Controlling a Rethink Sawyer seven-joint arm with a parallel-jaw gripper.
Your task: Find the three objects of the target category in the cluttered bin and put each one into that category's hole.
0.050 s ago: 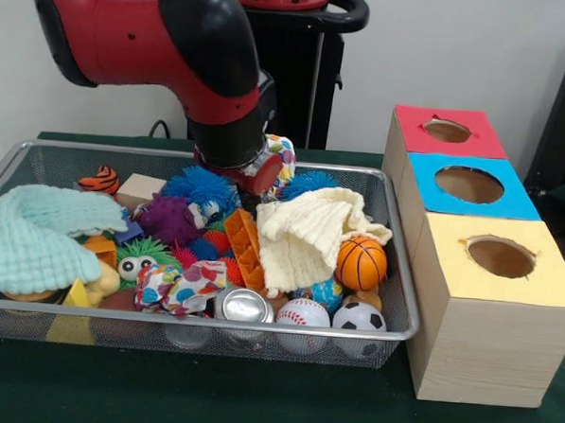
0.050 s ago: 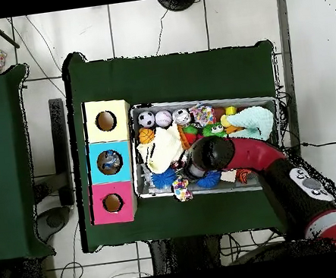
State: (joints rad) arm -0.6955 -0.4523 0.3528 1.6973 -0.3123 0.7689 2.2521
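Claw [image 1: 256, 177] down in the wire bin [image 1: 397, 284], its fingers hidden, so I cannot tell whether it grips anything.

Patterned cloth [image 1: 281, 159] sits right against the claw, beside the cream cloth [image 1: 305, 234]. Basketball [image 1: 361, 262], baseball [image 1: 303, 314] and soccer ball [image 1: 359, 317] lie in the bin's corner nearest the yellow box [image 1: 497, 280], whose hole [image 1: 500, 256] stands open; blue box [image 1: 469, 185] and red box [image 1: 448, 131] line up behind.

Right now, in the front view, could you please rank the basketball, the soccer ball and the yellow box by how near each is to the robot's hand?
The hand hangs over the back middle of the basket.
1. The basketball, just to its right and lower in the picture.
2. The soccer ball, at the basket's front right corner.
3. The yellow box, outside the basket on the right.
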